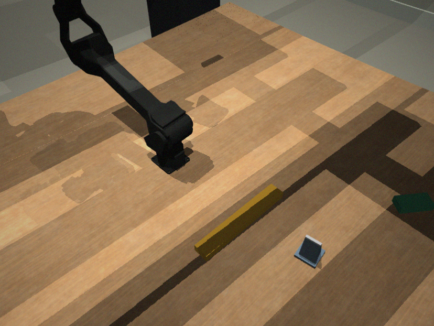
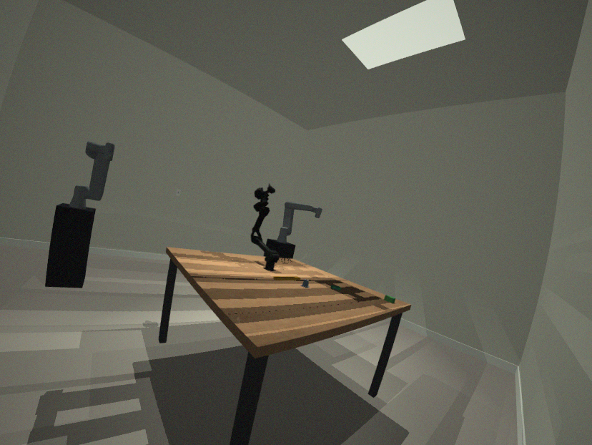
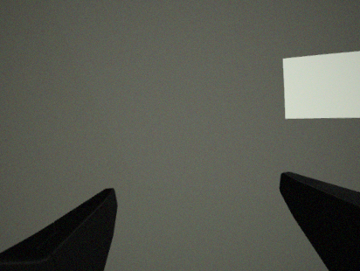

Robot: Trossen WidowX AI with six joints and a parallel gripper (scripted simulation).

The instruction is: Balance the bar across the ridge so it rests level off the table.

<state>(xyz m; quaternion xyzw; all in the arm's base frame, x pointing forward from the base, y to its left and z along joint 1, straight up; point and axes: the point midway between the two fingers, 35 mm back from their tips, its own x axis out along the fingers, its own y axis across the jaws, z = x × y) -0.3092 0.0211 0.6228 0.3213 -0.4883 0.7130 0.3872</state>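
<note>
A long yellow bar [image 1: 241,219] [image 2: 286,278] lies on the table [image 1: 105,245] [image 2: 267,330], beside the ridge and apart from it. The ridge [image 1: 310,249] [image 2: 305,284] is a small blue-grey wedge with a light top edge on a flat base. It stands upright with nothing on it. My gripper [image 3: 200,190] is open and empty, its two black fingers wide apart with only wall or ceiling behind them. In the exterior view the arm reaches high above the table, far above the bar and ridge. In the top view the gripper is out of view.
A dark green block [image 1: 413,203] [image 2: 336,287] lies on the table beyond the ridge. A brighter green block [image 2: 389,299] lies near the table's right corner in the exterior view. Two grey arms [image 2: 99,172] [image 2: 287,217] stand on black pedestals off the table. A bright ceiling panel [image 2: 406,33] [image 3: 323,87] is overhead.
</note>
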